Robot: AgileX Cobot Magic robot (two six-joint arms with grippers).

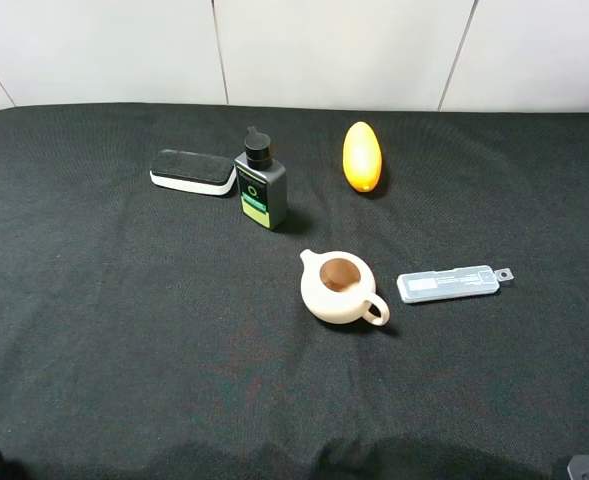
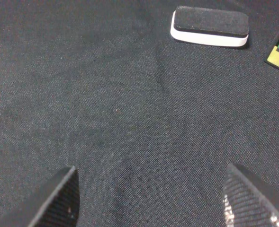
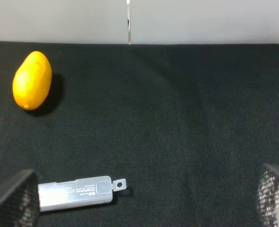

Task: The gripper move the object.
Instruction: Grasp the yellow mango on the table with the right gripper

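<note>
**Mia:** From up high, have we moved the object (image 1: 362, 155) yet?

**Tom:** We think not. It lies alone on the black surface (image 1: 94, 330), and nothing is touching it. The teapot (image 1: 337, 288) and the bottle (image 1: 260, 182) are closer to our side than it is. Our tools hardly show in this view, so we guess they are pulled back, far from it.

**Mia:** What do we see from the left wrist?

**Tom:** Our left tool (image 2: 153, 198) has its two fingers wide apart, with only bare cloth between them. A black-topped block (image 2: 210, 26) lies well ahead of it. A corner of the bottle peeks in off to one side. The object is not here.

**Mia:** And from the right wrist?

**Tom:** Our right tool (image 3: 144, 198) is spread wide too and holds nothing. A clear case (image 3: 75, 193) lies just beside one finger. The object is far ahead of this tool, off toward that same finger's side.

**Mia:** So what is left for us?

**Tom:** Nearly all of it, we think. We have to reach out, close on the object, lift it and put it somewhere new. The right tool looks like the one to send.
</note>
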